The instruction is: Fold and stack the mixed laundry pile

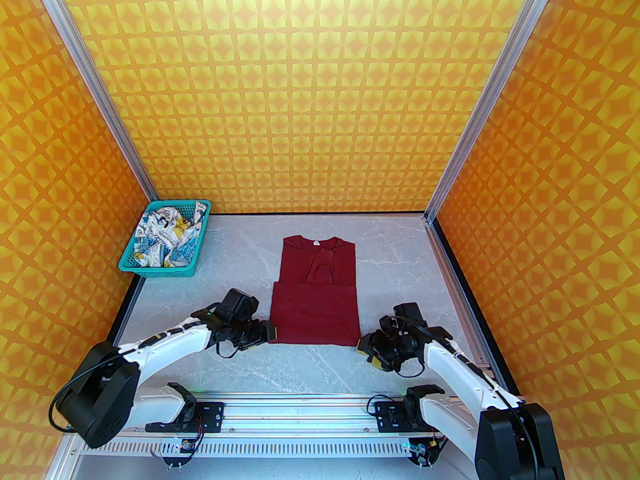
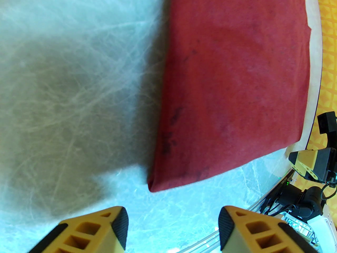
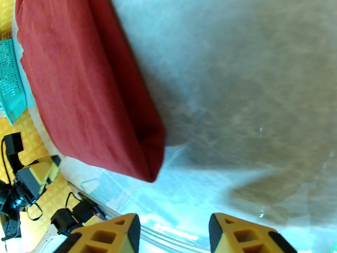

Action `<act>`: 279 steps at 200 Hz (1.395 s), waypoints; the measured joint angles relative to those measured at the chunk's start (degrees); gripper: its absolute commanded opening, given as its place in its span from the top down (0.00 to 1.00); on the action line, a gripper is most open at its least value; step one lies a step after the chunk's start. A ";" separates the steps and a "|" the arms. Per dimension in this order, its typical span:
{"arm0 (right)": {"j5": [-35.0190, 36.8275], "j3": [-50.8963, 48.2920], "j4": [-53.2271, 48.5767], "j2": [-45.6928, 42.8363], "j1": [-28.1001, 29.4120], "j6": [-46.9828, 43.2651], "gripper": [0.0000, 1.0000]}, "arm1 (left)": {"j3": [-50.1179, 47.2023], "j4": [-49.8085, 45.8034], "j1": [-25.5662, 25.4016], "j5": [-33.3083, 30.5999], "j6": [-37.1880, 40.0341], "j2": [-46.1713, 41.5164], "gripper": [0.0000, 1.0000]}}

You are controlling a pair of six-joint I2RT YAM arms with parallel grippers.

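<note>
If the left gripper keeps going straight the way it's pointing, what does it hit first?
Probably the near corner of the dark red T-shirt, just ahead of the open left gripper; depth is unclear, so it might graze the table first.

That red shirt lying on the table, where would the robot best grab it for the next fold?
Probably its two near corners, one per gripper. The dark red T-shirt lies flat as a long rectangle; the open left gripper and right gripper each face a corner, so come in low from the near side.
</note>
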 measured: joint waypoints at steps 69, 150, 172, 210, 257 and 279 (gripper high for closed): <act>-2.05 -0.74 8.17 3.76 1.11 4.17 0.65 | 0.98 3.15 -2.14 -0.42 -2.67 4.66 0.41; -2.08 -0.74 12.07 5.16 1.11 6.16 0.72 | 3.30 0.96 -2.95 -2.01 -5.42 7.06 0.48; -2.08 -0.74 12.17 5.01 1.11 6.62 0.74 | 3.80 0.42 -3.65 -2.78 -5.66 7.23 0.51; -2.08 -0.74 12.17 4.09 1.11 6.82 0.78 | 4.17 2.89 -6.47 -3.41 -5.84 8.31 0.58; -2.03 -0.74 12.17 4.09 1.11 6.99 0.81 | 4.17 3.65 -6.86 -3.50 -6.05 8.68 0.60; -1.90 -0.74 12.17 4.00 1.11 7.23 0.75 | 4.17 3.58 -6.86 -3.98 -6.19 8.59 0.55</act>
